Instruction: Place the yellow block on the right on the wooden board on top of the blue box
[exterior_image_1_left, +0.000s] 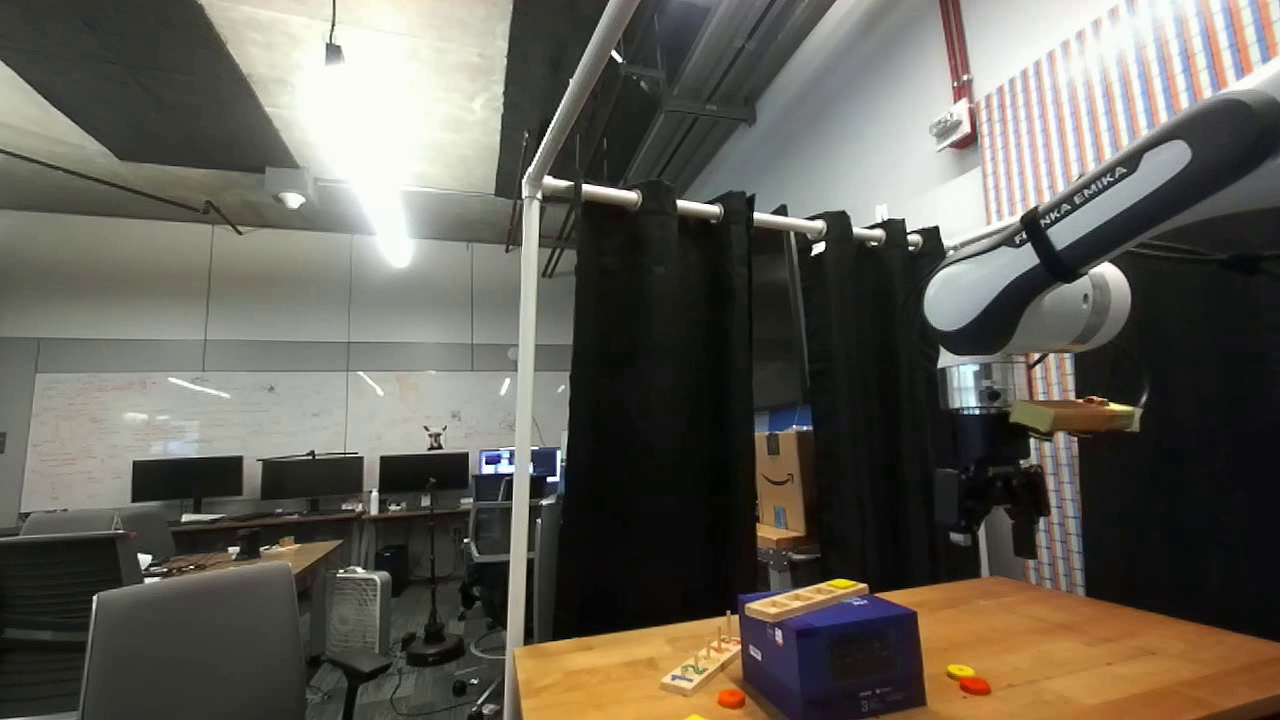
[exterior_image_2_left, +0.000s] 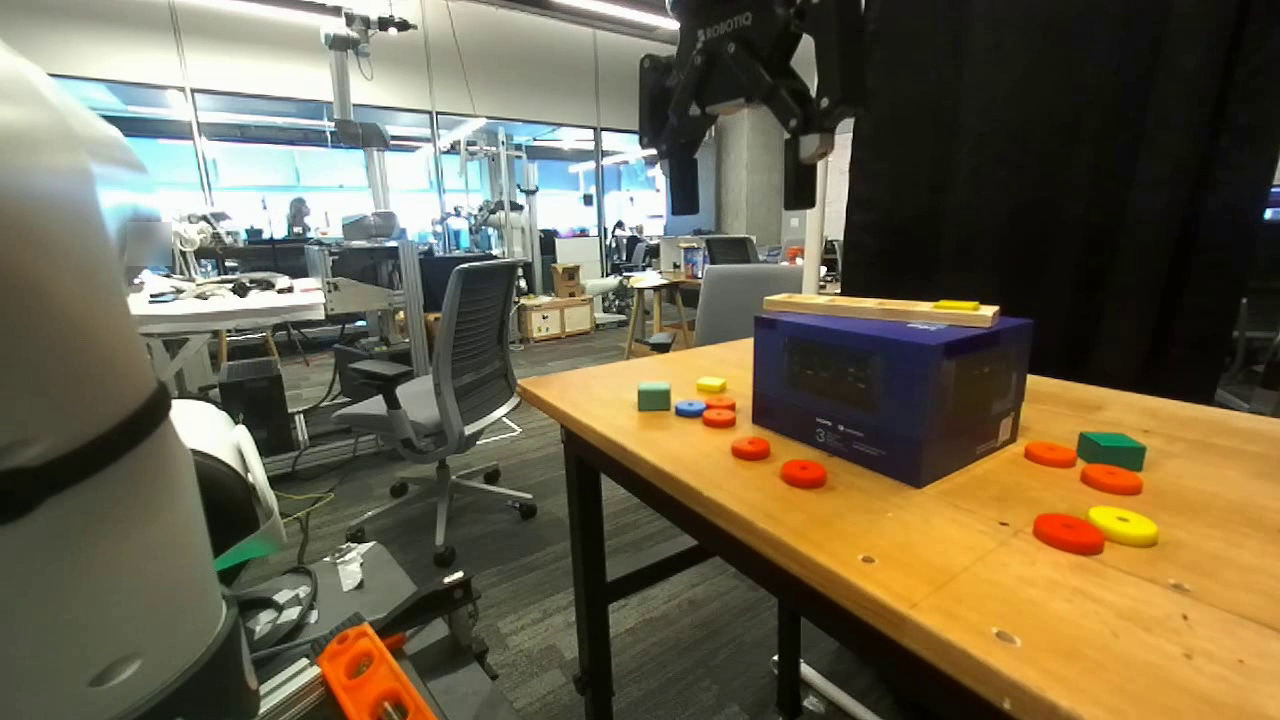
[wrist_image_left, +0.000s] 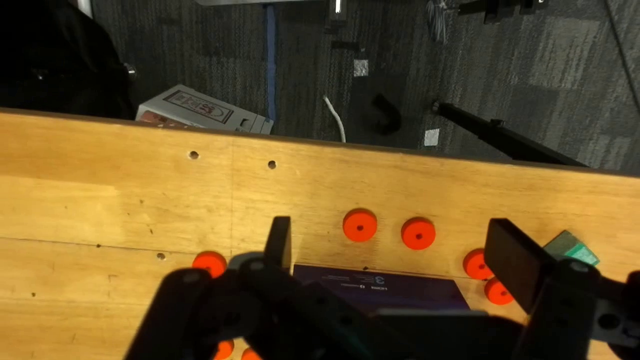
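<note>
The blue box (exterior_image_1_left: 835, 655) stands on the table in both exterior views (exterior_image_2_left: 880, 395); its marked side shows in the wrist view (wrist_image_left: 375, 286). The wooden board (exterior_image_1_left: 790, 603) lies across its top, also in an exterior view (exterior_image_2_left: 850, 306). One small yellow block (exterior_image_1_left: 842, 584) sits on the board's right end in both exterior views (exterior_image_2_left: 957, 305). Another yellow block (exterior_image_2_left: 711, 384) lies on the table left of the box. My gripper (exterior_image_2_left: 742, 200) is open and empty, high above the table, also in an exterior view (exterior_image_1_left: 993, 540) and the wrist view (wrist_image_left: 390, 220). The gripper hides the board in the wrist view.
Orange-red discs (exterior_image_2_left: 804, 474) and a green block (exterior_image_2_left: 654, 397) lie beside the box. Another green block (exterior_image_2_left: 1110, 450) and a yellow disc (exterior_image_2_left: 1123, 525) lie to its right. A pegged board (exterior_image_1_left: 702, 668) stands against the box. The table edge (wrist_image_left: 350, 145) crosses the wrist view.
</note>
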